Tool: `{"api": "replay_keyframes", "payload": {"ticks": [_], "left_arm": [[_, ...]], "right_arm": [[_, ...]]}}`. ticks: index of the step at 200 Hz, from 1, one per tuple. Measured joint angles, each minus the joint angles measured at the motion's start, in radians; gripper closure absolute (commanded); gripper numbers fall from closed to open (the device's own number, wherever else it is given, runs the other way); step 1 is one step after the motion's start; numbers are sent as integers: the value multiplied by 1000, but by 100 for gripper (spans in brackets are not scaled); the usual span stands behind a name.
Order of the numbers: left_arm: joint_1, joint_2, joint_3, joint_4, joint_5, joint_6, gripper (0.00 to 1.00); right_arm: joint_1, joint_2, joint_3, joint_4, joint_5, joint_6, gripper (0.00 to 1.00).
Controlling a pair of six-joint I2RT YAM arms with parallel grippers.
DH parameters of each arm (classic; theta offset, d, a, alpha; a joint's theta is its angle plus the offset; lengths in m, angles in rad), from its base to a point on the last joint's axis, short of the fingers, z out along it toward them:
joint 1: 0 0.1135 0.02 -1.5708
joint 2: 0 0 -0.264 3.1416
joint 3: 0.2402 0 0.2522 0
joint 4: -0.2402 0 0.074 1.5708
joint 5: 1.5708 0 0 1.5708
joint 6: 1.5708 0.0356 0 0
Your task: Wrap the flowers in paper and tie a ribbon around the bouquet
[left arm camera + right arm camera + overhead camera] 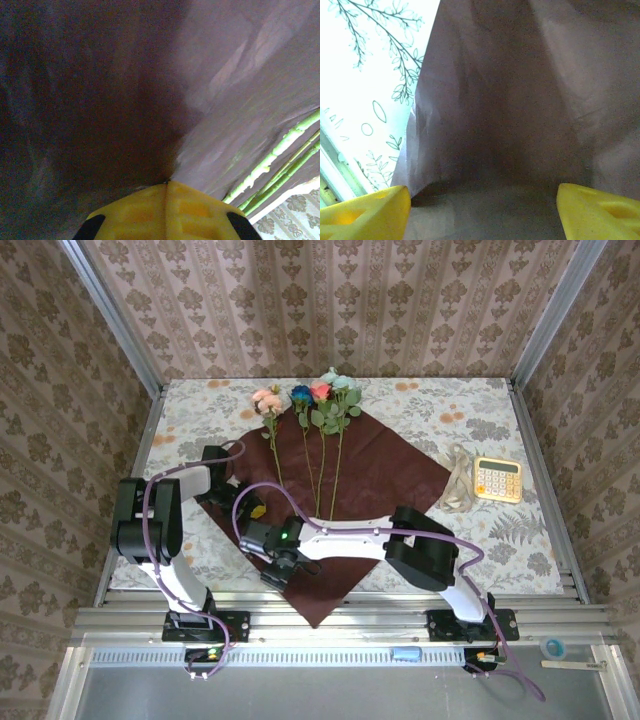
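Flowers (320,398) lay on flat paper (400,475), left gripper (167,187) pinching it, right gripper (482,202) gaping wide; wrapping barely begun, ribbon (455,483) untouched.

Bare tabletop (440,400) at the far corners, flowers (318,425) down the middle of the paper (390,480), ribbon (455,485) and calculator (498,479) (just beside each other) blocking the right side, arms (350,537) across the near edge.

No writing is legible. The calculator (498,479), just right of the paper (400,480), has a display and mostly white keys, their marks too small to read.
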Motion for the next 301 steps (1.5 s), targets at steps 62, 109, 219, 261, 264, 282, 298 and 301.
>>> {"api": "replay_keyframes", "payload": {"ticks": [62, 109, 219, 261, 264, 282, 298, 301], "left_arm": [[3, 6, 0, 7, 14, 1, 100], [12, 10, 2, 6, 24, 6, 100], [20, -345, -21, -154, -134, -142, 50], [-19, -553, -206, -245, -156, -375, 41], [-24, -563, -212, -252, -156, -388, 41], [-55, -614, -236, -293, -159, -477, 40], [-73, -668, -256, -310, -164, -548, 40], [-76, -677, -262, -314, -165, -560, 40]], "right_arm": [[2, 43, 47, -21, 3, 34, 56], [-37, 43, 47, -20, -33, 58, 78], [-261, 69, 70, -32, -671, 54, 86], [-290, 123, 80, -44, -783, 55, 85], [-292, 125, 80, -46, -788, 55, 85], [-299, 130, 80, -52, -810, 55, 85], [-306, 131, 81, -55, -824, 55, 85], [-307, 131, 82, -55, -826, 55, 85]]}}
